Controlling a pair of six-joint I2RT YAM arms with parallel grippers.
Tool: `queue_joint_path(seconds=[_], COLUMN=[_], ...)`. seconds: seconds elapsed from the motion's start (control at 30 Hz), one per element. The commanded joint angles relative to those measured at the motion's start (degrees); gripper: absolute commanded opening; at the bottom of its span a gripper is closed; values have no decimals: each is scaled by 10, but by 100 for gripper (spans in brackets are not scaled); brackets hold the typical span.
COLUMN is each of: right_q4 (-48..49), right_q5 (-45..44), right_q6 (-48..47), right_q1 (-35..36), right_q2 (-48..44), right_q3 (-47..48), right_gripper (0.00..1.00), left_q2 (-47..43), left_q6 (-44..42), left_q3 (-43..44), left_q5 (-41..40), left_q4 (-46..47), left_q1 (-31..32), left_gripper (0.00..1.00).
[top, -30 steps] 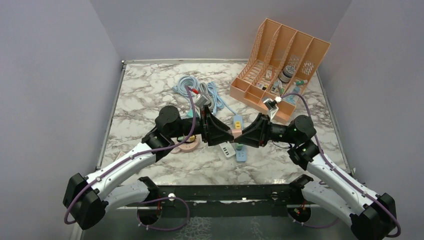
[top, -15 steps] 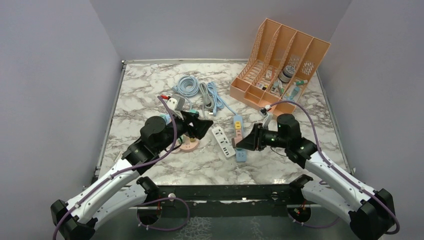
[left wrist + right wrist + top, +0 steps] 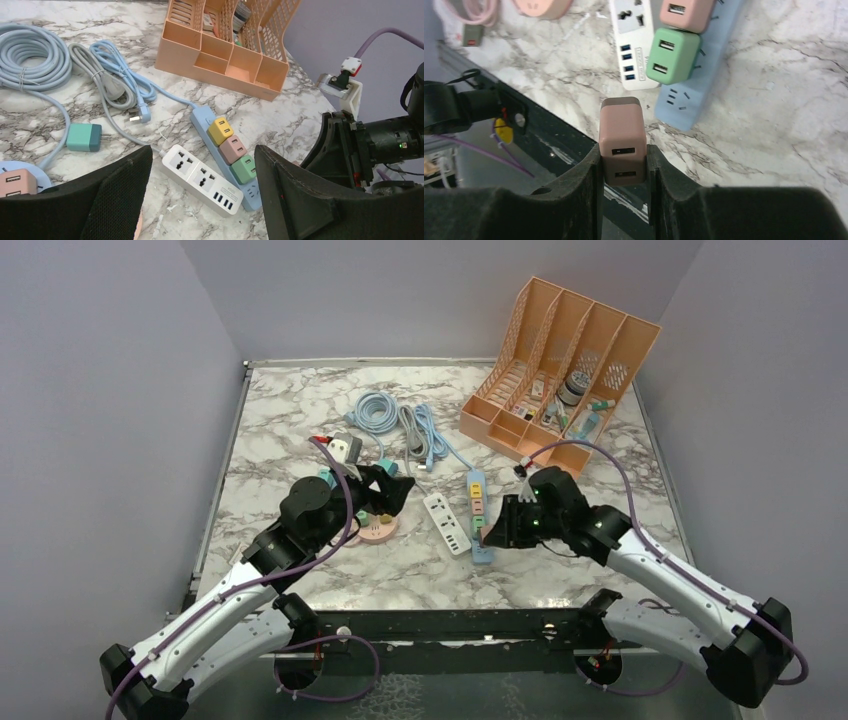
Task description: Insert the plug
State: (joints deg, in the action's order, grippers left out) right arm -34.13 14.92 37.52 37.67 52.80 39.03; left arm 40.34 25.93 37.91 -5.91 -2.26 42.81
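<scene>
Fingers (image 3: 591,172) of right gripper (image 3: 622,150) were clamped tight on pink plug (image 3: 622,130), USB ports facing wrist camera. Plug hung off near end of blue power strip (image 3: 716,60), close to green adapter (image 3: 672,55), not seated. Right wrist pitched down, forearm reached inward to left. Left gripper (image 3: 392,490) fingers (image 3: 112,195) were spread wide, nothing held, over pink round hub (image 3: 378,531). Left wrist aimed right toward white strip (image 3: 202,177), elbow bent.

i saw my left claw (image 3: 200,160) hanging with its jaws spread wide, arm bent at the elbow; my right claw (image 3: 622,157) was clamped on the pink plug (image 3: 621,125), wrist angled downward.
</scene>
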Motion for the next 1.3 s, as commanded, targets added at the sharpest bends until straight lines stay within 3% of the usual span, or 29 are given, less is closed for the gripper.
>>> queue_joint_path(seconds=[0.0,0.23,0.9,1.27], right_q4=[-85,-149,-133,-207], right_q5=[-126,-270,-308,-368], right_q6=[25,90,171,196], right_q1=[52,126,180,203], right_q2=[44,121,256,311], right_q3=[48,99,147,182], right_gripper=[1,1,1,1], left_q2=[-6,-5,-3,-1], left_q6=[-8,-8,1,2], left_q3=[-4,-8,-19,-24], left_q5=[-24,-32,-31,-31], left_q4=[-6,-8,-5,2], left_q1=[-1,-1,-1,-1], left_gripper=[77,77,77,77])
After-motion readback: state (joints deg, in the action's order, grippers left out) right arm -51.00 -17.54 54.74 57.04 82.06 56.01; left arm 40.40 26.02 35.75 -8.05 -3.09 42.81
